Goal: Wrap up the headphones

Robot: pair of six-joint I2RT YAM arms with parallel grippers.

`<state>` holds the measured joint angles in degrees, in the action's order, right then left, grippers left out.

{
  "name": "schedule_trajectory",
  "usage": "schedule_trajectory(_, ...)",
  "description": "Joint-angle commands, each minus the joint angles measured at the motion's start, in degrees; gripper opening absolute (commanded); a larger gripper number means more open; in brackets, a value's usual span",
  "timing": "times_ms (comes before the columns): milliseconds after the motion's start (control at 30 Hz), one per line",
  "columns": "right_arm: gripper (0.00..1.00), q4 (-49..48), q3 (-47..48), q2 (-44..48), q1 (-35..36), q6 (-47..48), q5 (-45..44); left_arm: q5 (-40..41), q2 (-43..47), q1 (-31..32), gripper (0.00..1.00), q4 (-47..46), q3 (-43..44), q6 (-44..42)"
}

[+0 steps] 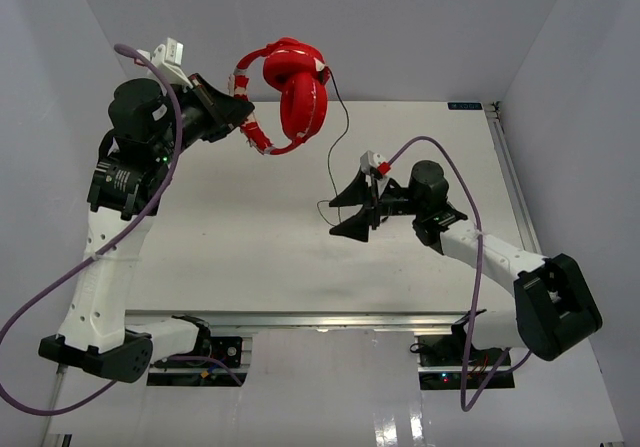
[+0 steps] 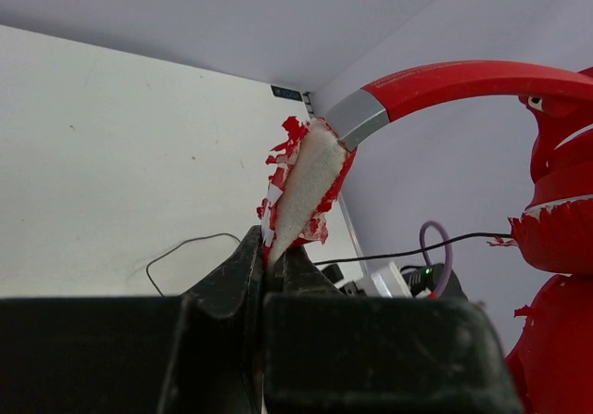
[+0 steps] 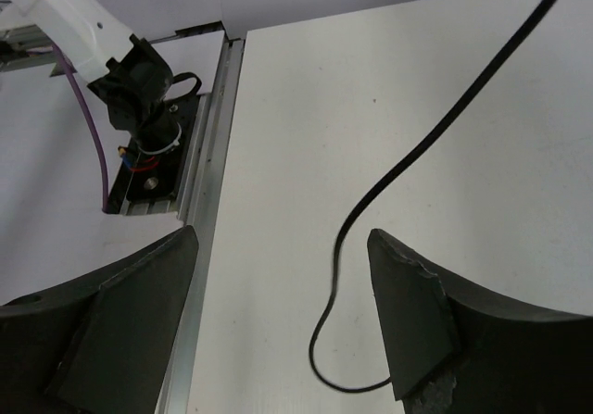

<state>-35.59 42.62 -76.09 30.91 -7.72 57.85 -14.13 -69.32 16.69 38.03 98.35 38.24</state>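
The red headphones (image 1: pixel 290 92) hang in the air above the table's far left. My left gripper (image 1: pixel 243 115) is shut on the worn white padding of the headband (image 2: pixel 306 178). The red band (image 2: pixel 445 79) arcs right to the two cups (image 2: pixel 556 247). The thin black cable (image 1: pixel 345 117) hangs from a cup. My right gripper (image 1: pixel 350 207) stands open well above the table. The cable (image 3: pixel 408 164) runs between its spread fingers (image 3: pixel 283 238) and curls into a loop (image 3: pixel 320 340), touching neither finger. The plug is out of view.
Thick purple robot cables (image 1: pixel 170 157) trail from both arms. The table's metal edge rail (image 3: pixel 208 201) and an arm base (image 3: pixel 139 90) lie to the left in the right wrist view. White walls enclose the table on three sides.
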Motion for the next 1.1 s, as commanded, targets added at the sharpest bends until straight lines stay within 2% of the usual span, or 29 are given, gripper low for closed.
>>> schedule_trajectory(0, 0.73, 3.8, -2.9, 4.9, 1.3, 5.9, 0.4, 5.0, -0.8, 0.3, 0.0, -4.6, 2.9, 4.2)
schedule_trajectory(300, 0.45, 6.7, -1.7, 4.7, 3.2, 7.5, 2.1, 6.0, -2.2, 0.3, 0.0, -7.9, 3.0, 7.7)
schedule_trajectory(433, 0.24, 8.6, -1.0, 4.8, 3.7, 7.7, 1.9, 7.0, -2.6, 0.3, 0.0, -8.3, 3.0, 7.7)
schedule_trajectory(567, 0.08, 20.8, 3.0, 5.9, 3.8, 15.7, -3.6, 9.2, -5.0, 0.3, 0.0, -10.0, 1.8, 6.5)
schedule_trajectory(633, 0.08, 32.6, 7.2, 6.4, 3.9, 23.0, -8.7, 10.9, -6.7, 0.3, 0.0, -12.9, -1.5, 5.8)
schedule_trajectory(700, 0.08, 49.4, 11.8, 6.0, 4.4, 32.9, -18.2, 12.4, -9.1, 0.4, 0.0, -14.8, -3.7, 5.4)
schedule_trajectory(800, 0.08, 63.2, 19.1, 4.9, 5.6, 40.7, -31.0, 14.8, -14.5, 1.1, 0.0, -16.5, -5.6, 3.7)
schedule_trajectory(867, 0.08, 68.1, 20.9, 5.7, 7.0, 45.0, -48.3, 17.3, -18.2, 3.7, 0.0, -16.6, -5.9, 0.2)
schedule_trajectory(967, 0.08, 67.6, 20.2, 8.3, 8.1, 53.6, -65.5, 20.1, -23.7, 7.5, 0.0, -15.1, -6.1, -5.8)
schedule_trajectory(1067, 0.08, 67.4, 21.6, 9.4, 8.1, 59.0, -75.1, 22.4, -28.8, 11.5, 0.0, -13.3, -7.9, -10.6)
